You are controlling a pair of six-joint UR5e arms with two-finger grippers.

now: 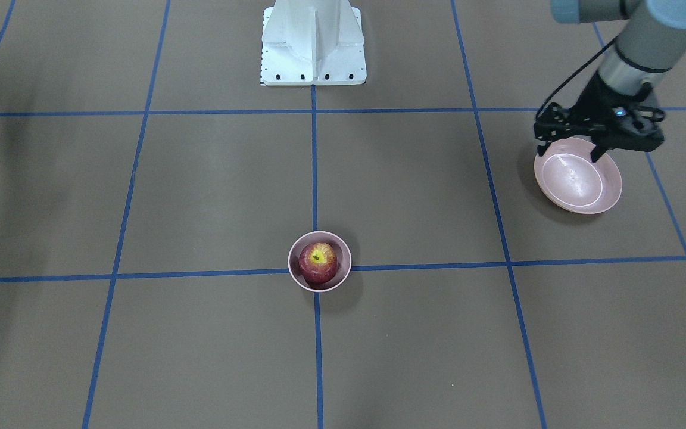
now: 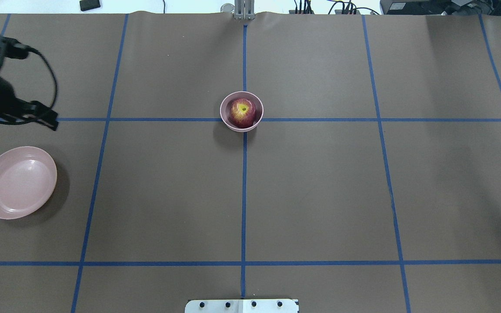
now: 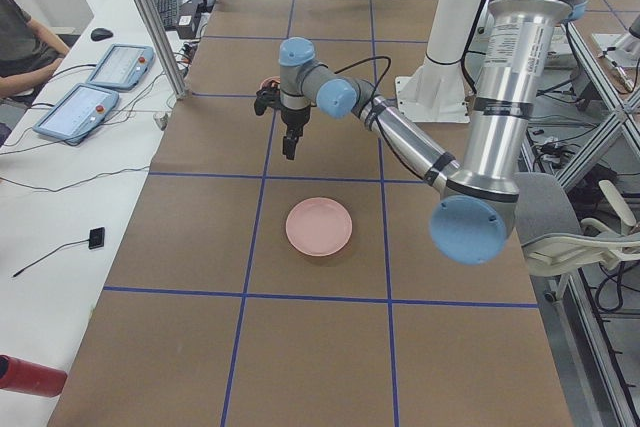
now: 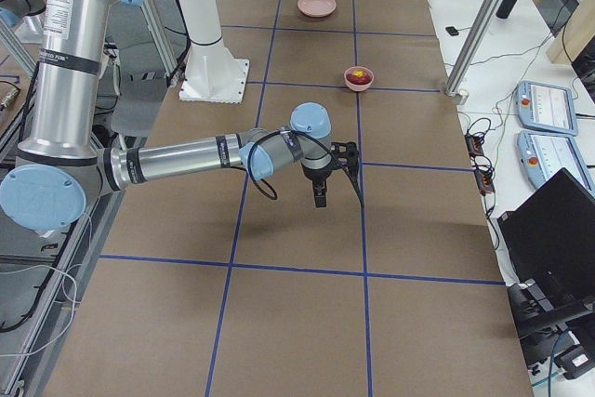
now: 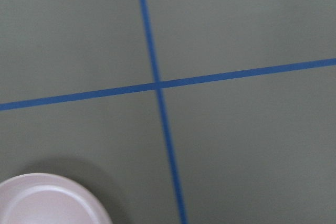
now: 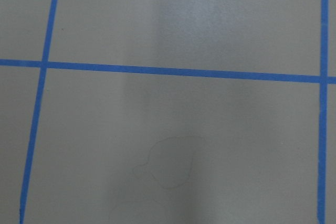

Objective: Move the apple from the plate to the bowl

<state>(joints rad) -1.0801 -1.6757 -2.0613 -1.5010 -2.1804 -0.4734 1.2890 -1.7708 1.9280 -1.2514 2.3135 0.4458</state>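
While the right hand is open and empty, the left hand hangs open and empty near the plate; the apple sits in the bowl.

plate: cut off at left-wrist frame corner | right hand: open, empty

The dark red apple is seated in the small deep pink bowl, yellow stem dimple upward. The wide pink plate is laid flat, well apart from the bowl.
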